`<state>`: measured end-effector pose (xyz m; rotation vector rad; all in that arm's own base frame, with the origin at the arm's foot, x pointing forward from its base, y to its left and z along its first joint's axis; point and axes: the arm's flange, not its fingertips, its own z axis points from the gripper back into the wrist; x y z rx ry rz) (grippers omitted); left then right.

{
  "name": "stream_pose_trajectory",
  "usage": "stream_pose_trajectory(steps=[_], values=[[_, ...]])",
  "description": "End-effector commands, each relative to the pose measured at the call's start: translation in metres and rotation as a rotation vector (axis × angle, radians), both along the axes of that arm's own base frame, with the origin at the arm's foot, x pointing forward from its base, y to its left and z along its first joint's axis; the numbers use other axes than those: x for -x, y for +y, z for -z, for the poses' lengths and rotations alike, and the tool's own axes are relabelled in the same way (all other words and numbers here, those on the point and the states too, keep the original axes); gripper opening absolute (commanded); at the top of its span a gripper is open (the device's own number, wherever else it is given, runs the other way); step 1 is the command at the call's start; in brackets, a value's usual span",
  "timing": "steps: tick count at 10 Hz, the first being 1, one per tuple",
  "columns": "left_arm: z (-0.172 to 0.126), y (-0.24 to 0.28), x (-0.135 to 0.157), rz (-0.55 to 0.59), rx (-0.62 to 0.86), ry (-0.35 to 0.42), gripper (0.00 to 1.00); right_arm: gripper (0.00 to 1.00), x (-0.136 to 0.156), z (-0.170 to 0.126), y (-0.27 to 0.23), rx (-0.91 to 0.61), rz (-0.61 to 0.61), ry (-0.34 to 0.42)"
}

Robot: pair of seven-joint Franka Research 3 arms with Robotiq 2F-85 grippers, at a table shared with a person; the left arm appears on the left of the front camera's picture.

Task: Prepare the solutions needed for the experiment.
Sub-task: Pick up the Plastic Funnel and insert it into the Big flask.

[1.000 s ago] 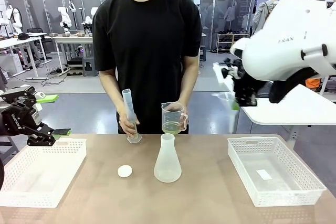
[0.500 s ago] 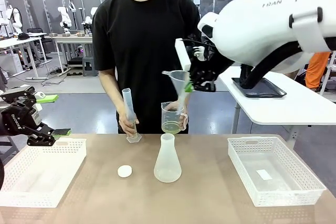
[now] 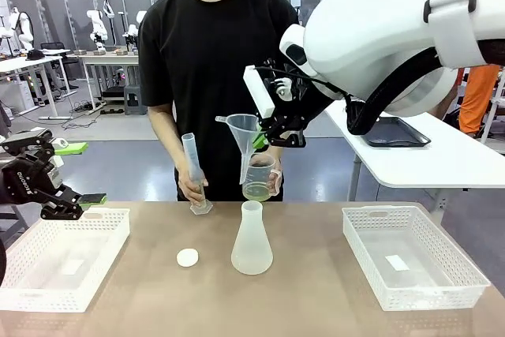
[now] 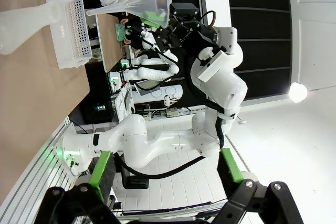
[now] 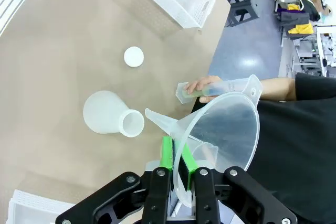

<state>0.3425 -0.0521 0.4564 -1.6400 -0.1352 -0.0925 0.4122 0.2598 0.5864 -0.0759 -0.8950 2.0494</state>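
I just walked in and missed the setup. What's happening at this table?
The right gripper is shut on a clear funnel, holding it in the air roughly above the conical flask. The person across the table holds a measuring cylinder and a beaker of pale yellow-green solution. The left gripper hangs open beside a white basket.

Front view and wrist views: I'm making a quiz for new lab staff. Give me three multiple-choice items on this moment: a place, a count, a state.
1. Where does the flask stand? A) on the table, between the baskets B) inside a basket C) on the floor
2. How many white baskets lie on the table? A) one B) two C) three
3. The right gripper is: A) open, empty B) shut on the funnel C) shut on the flask
Answers: A, it stands on bare tabletop mid-table; B, one at each side; B, green pads pinch the funnel's rim.
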Motion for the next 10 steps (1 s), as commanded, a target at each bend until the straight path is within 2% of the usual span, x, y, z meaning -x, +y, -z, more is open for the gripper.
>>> stream_pose_trajectory(steps=[1, 2, 5, 7, 10], values=[[-0.002, 0.000, 0.000, 0.006, 0.015, 0.003, 1.00, 0.06, -0.002, 0.008, -0.001, 0.013, -0.047, -0.037], [-0.002, 0.000, 0.000, 0.006, 0.015, 0.003, 1.00, 0.06, 0.000, 0.000, 0.000, 0.000, 0.000, 0.000], [-0.002, 0.000, 0.000, 0.006, 0.015, 0.003, 1.00, 0.06, 0.000, 0.000, 0.000, 0.000, 0.000, 0.000], [-0.002, 0.000, 0.000, 0.006, 0.015, 0.003, 1.00, 0.06, -0.002, 0.008, -0.001, 0.026, -0.034, -0.007], [-0.002, 0.000, 0.000, 0.006, 0.015, 0.003, 1.00, 0.06, -0.008, 0.027, -0.002, 0.073, -0.013, -0.018]])
